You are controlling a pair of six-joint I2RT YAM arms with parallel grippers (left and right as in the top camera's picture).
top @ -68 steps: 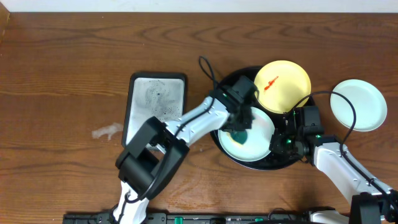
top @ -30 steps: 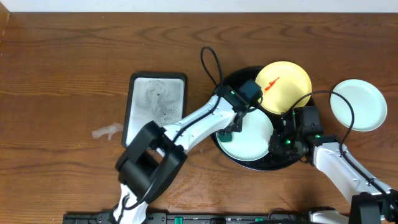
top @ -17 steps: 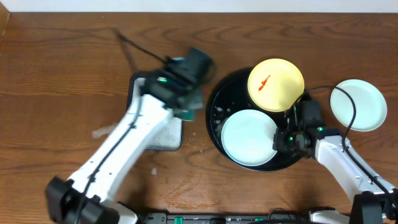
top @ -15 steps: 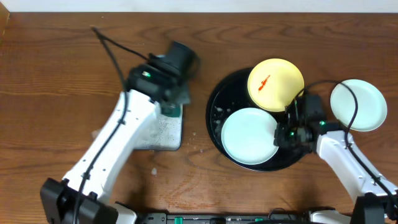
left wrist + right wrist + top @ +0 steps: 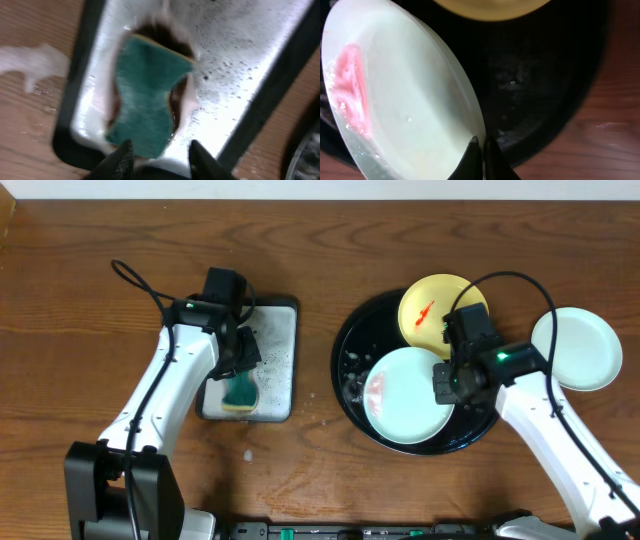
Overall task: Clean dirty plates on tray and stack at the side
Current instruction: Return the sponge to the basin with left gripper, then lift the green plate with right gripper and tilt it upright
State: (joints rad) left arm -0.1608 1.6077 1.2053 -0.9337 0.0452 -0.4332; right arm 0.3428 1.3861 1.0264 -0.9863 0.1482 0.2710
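Note:
My right gripper (image 5: 447,380) (image 5: 481,145) is shut on the rim of a mint-blue plate (image 5: 405,395) (image 5: 400,95) and holds it tilted over the round black tray (image 5: 350,340) (image 5: 555,75). The plate carries a faint pink smear at its left. The pale yellow plate (image 5: 437,302) (image 5: 490,7) with a red smear lies at the tray's far side. A second mint-blue plate (image 5: 578,348) rests on the table right of the tray. My left gripper (image 5: 237,360) (image 5: 161,150) is open above a green sponge (image 5: 240,390) (image 5: 147,100) lying in the soapy rectangular tray (image 5: 275,340) (image 5: 240,60).
Soap foam (image 5: 35,60) lies on the wood left of the rectangular tray. Water droplets (image 5: 310,395) dot the table between the two trays. The table's far edge runs along the top of the overhead view.
My left arm swung from the black tray to the rectangular tray and let the sponge go there. My right gripper lifted and tilted the mint-blue plate.

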